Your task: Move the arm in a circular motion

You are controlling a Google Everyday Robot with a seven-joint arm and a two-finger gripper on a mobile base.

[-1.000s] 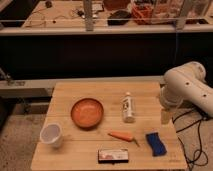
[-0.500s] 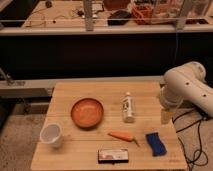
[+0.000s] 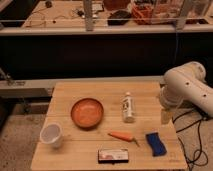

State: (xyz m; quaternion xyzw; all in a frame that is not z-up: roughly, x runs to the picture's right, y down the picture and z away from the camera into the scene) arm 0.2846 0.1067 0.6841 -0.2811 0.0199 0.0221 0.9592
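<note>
- Wooden table [image 3: 65,95] in the foreground, on a speckled floor; behind it runs a dark wall topped by a cluttered workbench [image 3: 120,12] with a pale rail.
- You find the arm [image 3: 187,90], thick, white and rounded at its joints, at the right edge of the view, bent over the table's right side.
- Its hand [image 3: 166,116] hangs below the lowest joint, just over the table's right border, near the white bottle [image 3: 128,108] and above the blue sponge [image 3: 155,143]. You cannot tell whether the hand is spread or pressed together. It appears to carry nothing.
- Step in hand, as a judgement: the arm is somewhere on its circular path, low and to the right. A single moment does not show how much of the circle is done.
- Next move, as a judgement: you need a smooth sweep through free air, with the hand kept high enough to pass over the bottle, the sponge and the carrot [image 3: 122,135].
- Also on the table, all apart from the arm: an orange bowl [image 3: 87,112] near the middle, a white cup [image 3: 51,135] at front left, and a flat dark packet [image 3: 113,155] at the front edge.
- Writing: the bottle bears a dark label and the packet a pale and reddish panel, but you can read neither. No brand is legible on the arm.
</note>
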